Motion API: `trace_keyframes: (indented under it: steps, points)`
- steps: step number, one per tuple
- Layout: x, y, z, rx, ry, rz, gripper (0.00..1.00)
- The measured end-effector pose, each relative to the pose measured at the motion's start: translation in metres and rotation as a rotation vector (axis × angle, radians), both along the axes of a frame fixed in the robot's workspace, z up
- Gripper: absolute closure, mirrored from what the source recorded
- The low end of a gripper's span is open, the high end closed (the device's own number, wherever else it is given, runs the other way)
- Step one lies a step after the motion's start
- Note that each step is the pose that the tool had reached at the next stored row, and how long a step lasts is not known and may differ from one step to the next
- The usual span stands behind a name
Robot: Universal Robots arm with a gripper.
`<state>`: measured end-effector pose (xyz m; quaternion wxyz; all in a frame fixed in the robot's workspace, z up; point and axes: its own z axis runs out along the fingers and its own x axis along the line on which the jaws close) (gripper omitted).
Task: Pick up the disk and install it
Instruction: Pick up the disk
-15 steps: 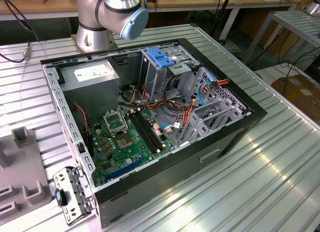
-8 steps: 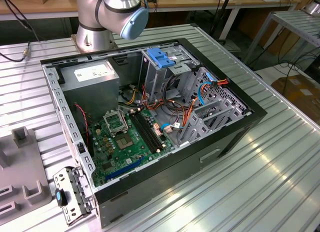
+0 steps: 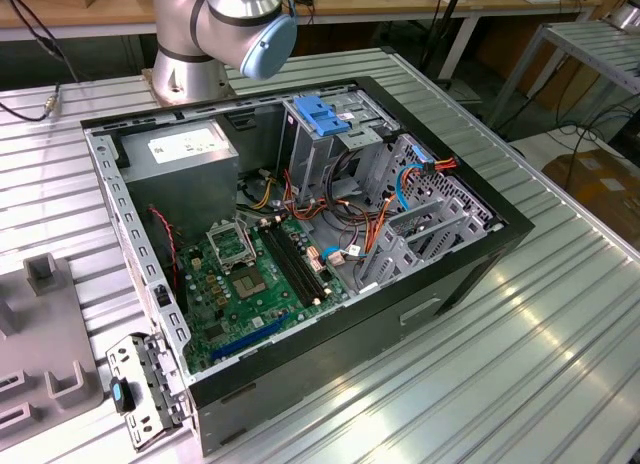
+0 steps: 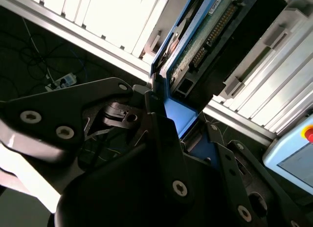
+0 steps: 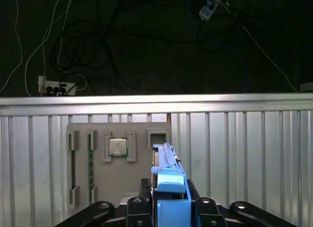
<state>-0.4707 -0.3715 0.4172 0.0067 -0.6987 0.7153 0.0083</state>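
Gripper (image 5: 168, 193) clamped on blue-framed disk (image 5: 165, 161), held edge-on over slatted table (image 5: 244, 163) beside grey parts tray (image 5: 117, 188); I'd carry it slow and untilted so it can't slip or twist between the jaws.

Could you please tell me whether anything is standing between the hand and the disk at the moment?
Nothing visible does. In both wrist views the hand is closed on the disk, clamping its blue frame from both sides, with no cable or other part between them.
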Motion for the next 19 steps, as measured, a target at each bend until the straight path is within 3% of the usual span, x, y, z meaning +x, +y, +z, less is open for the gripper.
trace_keyframes:
  steps: [19]
  points:
    - [0.0003, 0.0000, 0.0181, -0.0009, 0.0004, 0.000, 0.63]
